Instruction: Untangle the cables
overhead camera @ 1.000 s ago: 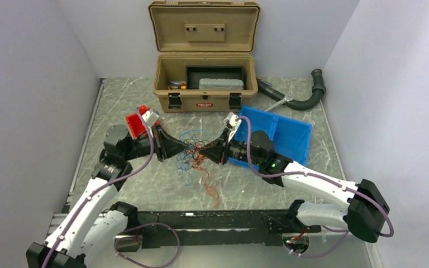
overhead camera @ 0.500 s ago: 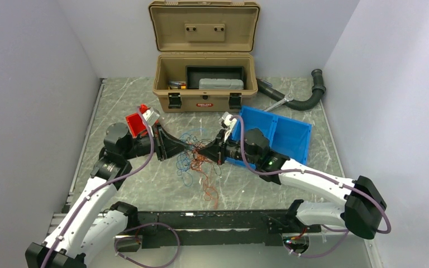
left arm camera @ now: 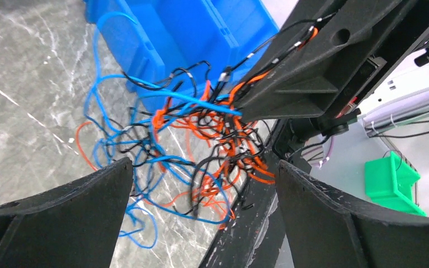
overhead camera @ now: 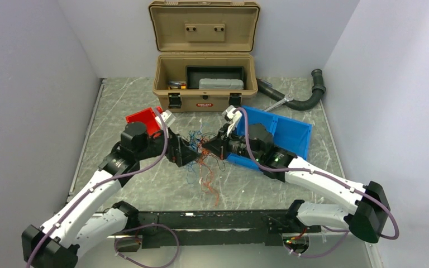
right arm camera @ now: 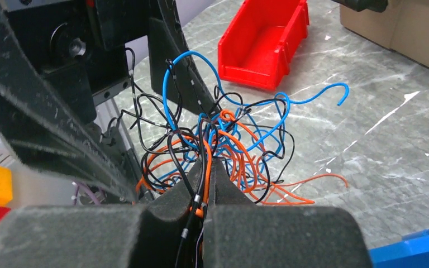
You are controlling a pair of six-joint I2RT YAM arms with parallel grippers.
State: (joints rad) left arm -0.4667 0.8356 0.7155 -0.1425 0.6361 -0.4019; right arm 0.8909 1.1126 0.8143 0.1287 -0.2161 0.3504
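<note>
The cables (overhead camera: 204,158) are a small tangle of thin orange, blue and black wires at the table's middle, with loose ends trailing toward the near edge. My right gripper (overhead camera: 205,147) comes in from the right and is shut on the cables (right arm camera: 223,134); orange and black strands are pinched between its fingers (right arm camera: 209,163). My left gripper (overhead camera: 191,152) faces it from the left and stands open. In the left wrist view the cables (left arm camera: 201,139) hang just ahead of the wide left gripper (left arm camera: 204,167), held up by the right gripper's black fingers (left arm camera: 313,72).
An open tan toolbox (overhead camera: 204,84) stands at the back. A red bin (overhead camera: 143,118) lies left of the tangle and a blue bin (overhead camera: 285,131) right of it. A black corrugated hose (overhead camera: 304,97) curves at the back right. A black rail (overhead camera: 212,220) runs along the near edge.
My left gripper has let go of the cables, opened wide and moved right toward the tangle. My right gripper has closed on the strands and barely moved.
</note>
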